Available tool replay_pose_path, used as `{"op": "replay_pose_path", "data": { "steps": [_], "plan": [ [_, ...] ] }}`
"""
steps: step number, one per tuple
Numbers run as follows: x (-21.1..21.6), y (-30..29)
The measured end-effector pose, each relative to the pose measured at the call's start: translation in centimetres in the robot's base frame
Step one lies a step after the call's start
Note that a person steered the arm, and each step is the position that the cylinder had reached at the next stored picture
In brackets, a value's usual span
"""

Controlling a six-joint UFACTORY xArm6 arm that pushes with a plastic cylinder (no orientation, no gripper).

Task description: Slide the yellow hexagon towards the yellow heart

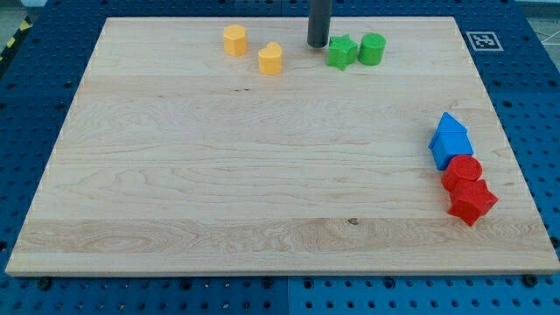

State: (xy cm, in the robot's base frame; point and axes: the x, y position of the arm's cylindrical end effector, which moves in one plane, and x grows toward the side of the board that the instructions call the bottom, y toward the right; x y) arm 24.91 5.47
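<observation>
Rod's upper part (318,9) cut off

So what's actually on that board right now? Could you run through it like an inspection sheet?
Surface: pale wooden board, flat, lying on a blue perforated base.
Job's things: yellow hexagon and yellow heart near the view's top, close together but apart.
Clutter: green star touching a green cylinder at the view's top; blue block, red cylinder and red star bunched at the view's right edge.
Claw: none fitted; my tip rests just left of the green star, to the right of both yellow blocks.
Cables: nothing seen.
Surroundings: a square printed marker beyond the board's top right corner.
</observation>
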Motion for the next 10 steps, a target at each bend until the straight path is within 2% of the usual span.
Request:
{"op": "replay_pose_path", "data": {
  "steps": [2, 3, 4, 7, 10],
  "plan": [
    [-2.5, -12.2],
    [-4.8, -14.8],
    [-4.3, -16.5],
    [-1.4, -16.5],
    [-0.6, -12.6]
  ]
}}
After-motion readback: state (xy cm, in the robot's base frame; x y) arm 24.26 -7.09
